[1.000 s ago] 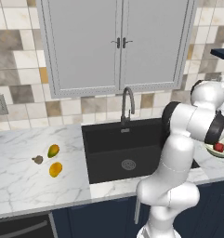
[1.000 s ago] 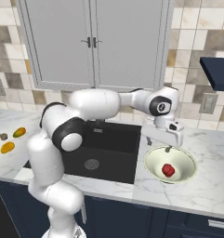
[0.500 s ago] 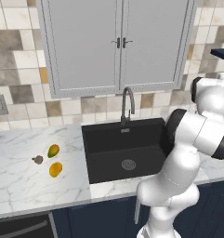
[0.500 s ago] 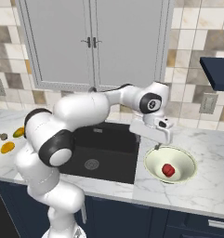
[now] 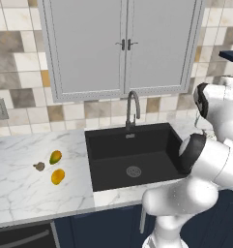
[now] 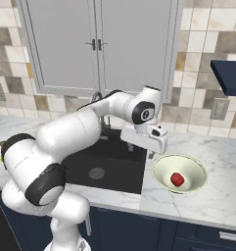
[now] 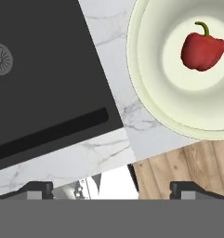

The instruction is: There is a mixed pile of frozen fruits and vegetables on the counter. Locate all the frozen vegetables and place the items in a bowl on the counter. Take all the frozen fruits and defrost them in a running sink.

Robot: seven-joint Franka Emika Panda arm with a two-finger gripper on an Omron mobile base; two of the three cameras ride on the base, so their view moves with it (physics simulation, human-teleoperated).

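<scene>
Inside the pale bowl [image 6: 161,169] on the right counter lies a red pepper [image 6: 177,179]; the hand view shows that pepper [image 7: 202,50] in the bowl [image 7: 150,69] at upper right. My gripper [image 6: 150,153] hangs open and empty over the marble strip between bowl and black sink [image 6: 105,162], its fingertips [image 7: 36,188] wide apart. Left of the sink [image 5: 137,150], on the counter [image 5: 21,193], lie two yellow-orange fruits [image 5: 55,157] [image 5: 57,176] and a grey-brown mushroom [image 5: 39,166]. The faucet [image 5: 132,104] stands behind the basin, with no water visible.
Grey wall cabinets [image 5: 125,46] hang above the sink. A navy hood [image 6: 229,76] juts out at upper right. My own arm [image 6: 75,132] spans across the basin. Wooden floor [image 7: 187,162] shows past the counter's front edge.
My gripper has swung left from above the bowl to the counter strip beside the sink, staying open. The red pepper stays in the bowl; the pieces on the left have not moved.
</scene>
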